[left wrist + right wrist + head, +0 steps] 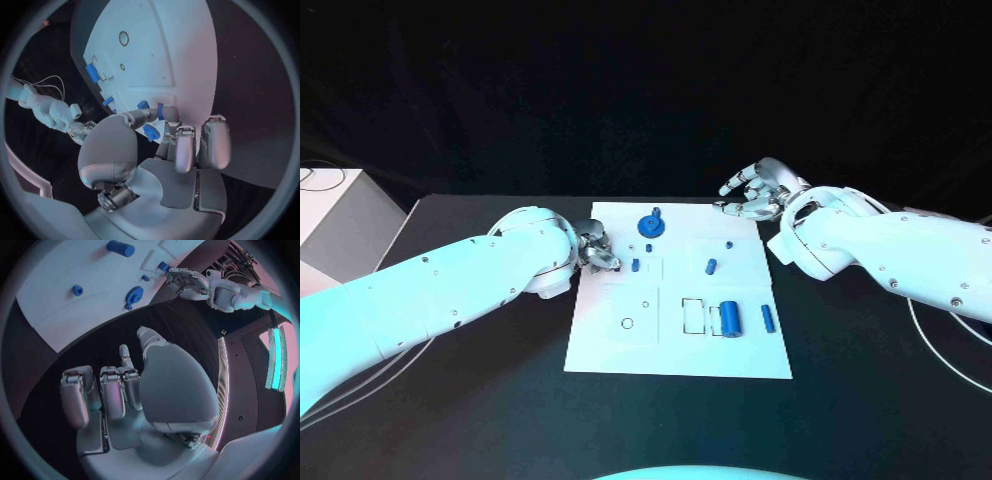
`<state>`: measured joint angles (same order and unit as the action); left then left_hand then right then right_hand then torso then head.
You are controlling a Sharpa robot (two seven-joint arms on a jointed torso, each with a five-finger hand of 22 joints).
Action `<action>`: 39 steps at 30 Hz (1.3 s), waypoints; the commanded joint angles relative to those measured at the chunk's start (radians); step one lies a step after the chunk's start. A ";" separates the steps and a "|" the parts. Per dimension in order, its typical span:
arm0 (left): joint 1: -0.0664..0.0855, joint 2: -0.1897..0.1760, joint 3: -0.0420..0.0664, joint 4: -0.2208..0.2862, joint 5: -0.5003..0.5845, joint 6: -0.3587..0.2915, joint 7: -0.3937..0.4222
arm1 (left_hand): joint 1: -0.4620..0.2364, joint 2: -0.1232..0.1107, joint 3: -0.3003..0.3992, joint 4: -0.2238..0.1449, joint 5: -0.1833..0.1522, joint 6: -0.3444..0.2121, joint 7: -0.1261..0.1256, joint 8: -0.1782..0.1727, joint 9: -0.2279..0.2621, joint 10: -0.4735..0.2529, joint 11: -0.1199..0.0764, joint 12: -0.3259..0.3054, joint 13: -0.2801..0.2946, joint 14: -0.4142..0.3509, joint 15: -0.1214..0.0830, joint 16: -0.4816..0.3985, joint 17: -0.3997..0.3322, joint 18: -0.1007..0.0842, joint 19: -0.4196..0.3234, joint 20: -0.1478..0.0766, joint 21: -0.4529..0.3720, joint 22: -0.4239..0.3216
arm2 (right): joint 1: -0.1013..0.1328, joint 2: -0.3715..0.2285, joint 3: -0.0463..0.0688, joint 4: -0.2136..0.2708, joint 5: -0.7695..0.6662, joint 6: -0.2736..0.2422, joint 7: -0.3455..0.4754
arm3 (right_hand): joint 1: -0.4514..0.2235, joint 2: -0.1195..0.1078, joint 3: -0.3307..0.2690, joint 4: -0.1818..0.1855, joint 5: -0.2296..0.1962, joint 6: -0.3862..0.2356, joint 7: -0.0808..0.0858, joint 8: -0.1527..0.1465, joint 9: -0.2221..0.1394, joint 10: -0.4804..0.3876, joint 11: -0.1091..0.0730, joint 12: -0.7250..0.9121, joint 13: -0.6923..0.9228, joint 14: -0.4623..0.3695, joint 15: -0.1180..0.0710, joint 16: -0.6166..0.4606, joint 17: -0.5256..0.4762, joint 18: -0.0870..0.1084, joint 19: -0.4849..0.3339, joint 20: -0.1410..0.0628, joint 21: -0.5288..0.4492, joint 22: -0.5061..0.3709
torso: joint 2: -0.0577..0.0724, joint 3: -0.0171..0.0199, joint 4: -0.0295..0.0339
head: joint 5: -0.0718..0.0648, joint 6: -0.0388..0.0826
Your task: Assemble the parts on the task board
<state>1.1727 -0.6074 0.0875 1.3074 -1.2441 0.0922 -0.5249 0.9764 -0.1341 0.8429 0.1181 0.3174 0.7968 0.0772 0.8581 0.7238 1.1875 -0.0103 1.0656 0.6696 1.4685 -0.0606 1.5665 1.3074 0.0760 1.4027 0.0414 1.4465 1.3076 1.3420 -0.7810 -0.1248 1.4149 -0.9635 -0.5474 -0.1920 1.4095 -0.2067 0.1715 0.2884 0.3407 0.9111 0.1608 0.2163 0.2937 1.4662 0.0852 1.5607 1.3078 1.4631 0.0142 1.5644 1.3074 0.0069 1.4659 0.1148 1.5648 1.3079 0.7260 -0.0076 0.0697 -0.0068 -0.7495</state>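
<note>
The white task board (678, 350) lies mid-table. My left hand (599, 250) sits at the board's left edge. A small blue peg (160, 111) (636, 265) stands just right of the fingers. A blue disc (652, 224) sits at the far side, with a small blue piece (651, 246) just below it. Two more small pieces (711, 266) (730, 243) stand mid-board. A blue cylinder (728, 319) and a thin blue bar (767, 318) lie near right. My right hand (754, 192) hovers off the far right corner, fingers curled, holding nothing.
A white box (336, 215) stands at the table's left edge. A round hole (627, 323) and rectangular outlines (695, 316) mark the board's near half. Cables (949, 350) trail on the table by the right arm.
</note>
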 commanded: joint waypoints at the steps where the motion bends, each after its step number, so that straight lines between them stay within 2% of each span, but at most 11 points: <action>1: -0.003 0.003 -0.004 -0.001 -0.009 0.022 -0.010 | -0.007 0.004 0.215 -0.223 0.004 0.011 -0.011 0.006 -0.001 0.008 -0.001 0.006 0.003 0.102 -0.008 0.004 0.263 -0.016 0.008 0.002 0.006 0.015 | 0.000 -0.001 0.000 0.002 -0.010 0.010 0.004 | -0.007 0.001 -0.006 -0.001 0.006 -0.008 0.003 0.007 0.001 0.093 -0.004 -0.001 0.251 0.108 -0.007 0.006 0.263 -0.007 0.105 -0.005 0.006 0.263 | 0.000 0.0003 0.0005 | -0.002 -0.002; 11: -0.003 0.003 -0.008 0.000 -0.008 0.056 -0.012 | -0.012 0.005 0.215 -0.228 0.011 0.011 -0.012 0.010 -0.004 0.012 -0.002 0.012 0.010 0.102 -0.008 0.004 0.263 -0.016 0.009 0.001 0.007 0.017 | 0.000 -0.002 0.000 0.002 -0.010 0.011 0.003 | -0.007 0.001 -0.006 -0.001 0.006 -0.008 0.003 0.007 0.001 0.093 -0.004 -0.001 0.251 0.108 -0.007 0.006 0.263 -0.007 0.105 -0.005 0.006 0.263 | -0.001 0.0005 0.0013 | -0.001 -0.005; 19: -0.003 0.004 -0.009 0.000 -0.007 0.082 -0.013 | -0.035 0.009 0.184 -0.225 0.018 0.023 -0.020 0.027 -0.018 0.054 -0.008 0.054 0.073 0.102 -0.012 0.004 0.263 -0.018 0.014 -0.001 0.009 0.024 | 0.000 -0.002 0.000 0.002 -0.010 0.011 0.003 | -0.009 0.001 -0.007 0.000 0.009 -0.009 0.002 0.011 0.002 0.093 -0.005 -0.001 0.251 0.108 -0.007 0.006 0.263 -0.007 0.105 -0.006 0.006 0.263 | 0.000 0.0000 0.0008 | -0.001 -0.005; 29: -0.003 0.016 -0.009 -0.013 -0.003 0.062 -0.012 | -0.052 0.028 0.131 -0.188 -0.001 0.028 -0.029 0.040 -0.045 0.072 -0.014 0.062 0.086 0.102 -0.016 0.004 0.263 -0.019 0.017 -0.005 0.009 0.029 | 0.000 -0.001 0.000 0.002 -0.010 0.011 0.004 | -0.009 0.001 -0.007 0.000 0.009 -0.009 0.002 0.011 0.002 0.093 -0.005 -0.001 0.251 0.108 -0.007 0.006 0.263 -0.007 0.105 -0.006 0.006 0.263 | 0.000 0.0000 0.0013 | -0.001 -0.002; 39: -0.002 0.028 -0.008 -0.035 -0.001 0.063 -0.011 | -0.053 0.031 0.126 -0.183 -0.004 0.028 -0.030 0.041 -0.048 0.073 -0.015 0.061 0.086 0.102 -0.017 0.004 0.263 -0.020 0.018 -0.005 0.009 0.029 | 0.000 0.000 0.000 0.002 -0.010 0.012 0.004 | -0.009 0.001 -0.007 0.000 0.009 -0.009 0.002 0.011 0.002 0.093 -0.005 -0.001 0.251 0.108 -0.007 0.006 0.263 -0.007 0.105 -0.006 0.006 0.263 | 0.000 0.0004 0.0005 | 0.001 0.000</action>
<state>1.1770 -0.5834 0.0845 1.2803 -1.2464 0.1291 -0.5249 0.9196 -0.1145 0.8182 0.0933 0.3162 0.8267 0.0508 0.9062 0.6776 1.2533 -0.0231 1.1240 0.7567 1.4650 -0.0715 1.5665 1.3074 0.0760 1.4136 0.0377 1.4503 1.3075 1.3420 -0.7820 -0.1249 1.4152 -0.9635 -0.5474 -0.1926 1.4096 -0.2067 0.1715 0.2885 0.3467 0.9075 0.1644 0.2242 0.2952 1.4662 0.0852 1.5607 1.3074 1.4631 0.0142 1.5644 1.3074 0.0069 1.4659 0.1148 1.5648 1.3074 0.7259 -0.0073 0.0703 -0.0060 -0.7497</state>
